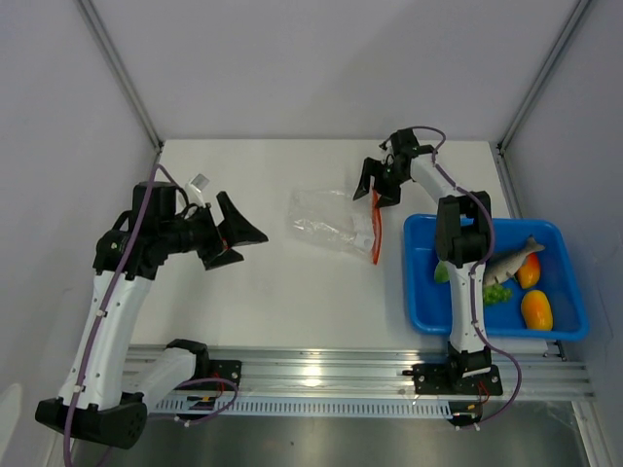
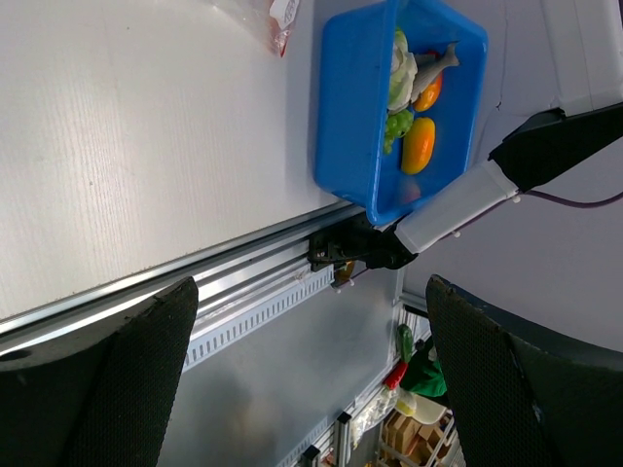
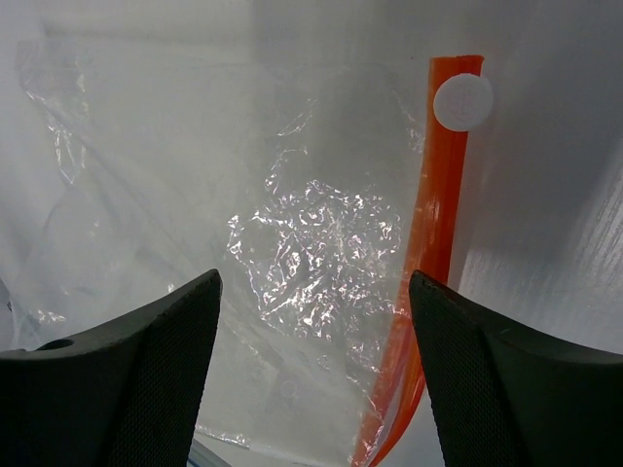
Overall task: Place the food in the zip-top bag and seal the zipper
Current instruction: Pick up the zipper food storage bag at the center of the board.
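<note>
The right end effector, released, hovers over the zip-top bag's zipper toward the surface's far edge; the left end effector is released too.

Top view: bright, even, diffuse light. Faint soft shadows fall on the table. A white glare patch sits on the rail. Right wrist: sharp specular glints on the bag; fingers dark, soft-edged. Left wrist: table washed pale; fingers dark, slightly blurred.
</note>
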`<state>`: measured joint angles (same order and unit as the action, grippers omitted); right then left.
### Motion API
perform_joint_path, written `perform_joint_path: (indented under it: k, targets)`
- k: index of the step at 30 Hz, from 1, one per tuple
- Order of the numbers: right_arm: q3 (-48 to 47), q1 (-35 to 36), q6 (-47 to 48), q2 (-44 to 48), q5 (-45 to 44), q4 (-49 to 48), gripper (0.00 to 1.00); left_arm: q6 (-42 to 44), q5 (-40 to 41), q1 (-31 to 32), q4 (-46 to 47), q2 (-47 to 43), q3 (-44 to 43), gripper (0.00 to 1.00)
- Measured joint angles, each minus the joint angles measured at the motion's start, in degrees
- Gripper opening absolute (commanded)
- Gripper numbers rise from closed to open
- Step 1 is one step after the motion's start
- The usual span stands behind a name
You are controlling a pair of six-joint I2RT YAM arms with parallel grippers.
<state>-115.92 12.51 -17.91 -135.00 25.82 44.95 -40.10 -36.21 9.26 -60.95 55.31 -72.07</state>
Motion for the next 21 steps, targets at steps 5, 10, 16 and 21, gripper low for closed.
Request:
perform_joint_path:
  k: [5, 10, 16, 21]
  targets:
    - [0.0, -0.5, -0.02, 0.0, -1.49, 0.13, 0.84, 0.02, 0.0, 0.0, 0.09, 0.26, 0.0, 1.0]
    - [-0.02, -1.6, 0.17, 0.0, -4.46, 0.72, 0.85, 0.02, -0.02, 0.0, 0.37, 1.36, 0.0, 0.99]
    - [-0.02, -2.6, 0.66, 0.0, -4.22, 1.05, 0.77, 0.04, -0.2, 0.17, 0.46, 1.9, 0.0, 1.0]
    - [0.0, -2.29, 0.83, 0.0, -0.92, 0.24, 0.72, 0.09, -0.22, 0.22, 0.44, 1.92, 0.0, 0.99]
